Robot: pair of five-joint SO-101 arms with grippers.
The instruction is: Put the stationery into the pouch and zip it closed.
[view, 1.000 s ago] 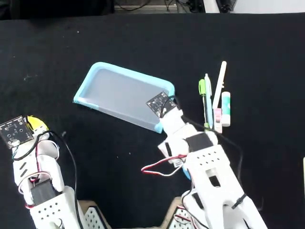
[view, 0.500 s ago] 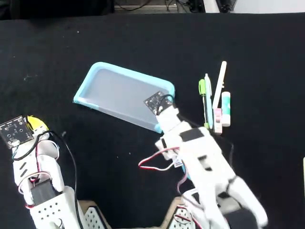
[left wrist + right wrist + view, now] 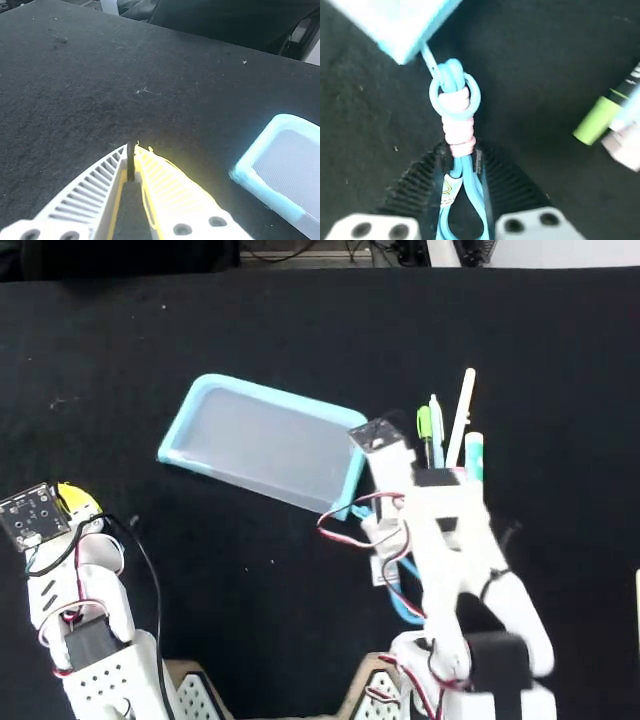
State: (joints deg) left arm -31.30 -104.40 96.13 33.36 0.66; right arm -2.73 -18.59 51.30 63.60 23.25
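Beside the pouch, pens and a glue stick lay unpacked; zipping seemed ahead too. At its corner the right gripper pinched the zipper cord; the left gripper, well apart, sat closed on nothing.

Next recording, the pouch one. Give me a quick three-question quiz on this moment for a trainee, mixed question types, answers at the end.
1. True or false: the stationery already lies inside the pouch.
2. What is the right gripper closed on? A: a green pen. B: the blue pull cord tied to the pouch's corner. C: nothing.
3. Fill in the blank: the left gripper, away from the pouch at the left side of the table, is ____ (open or shut) and holds nothing.

Key: 1 false, the pens lie on the table beside the pouch. 2 B. 3 shut.
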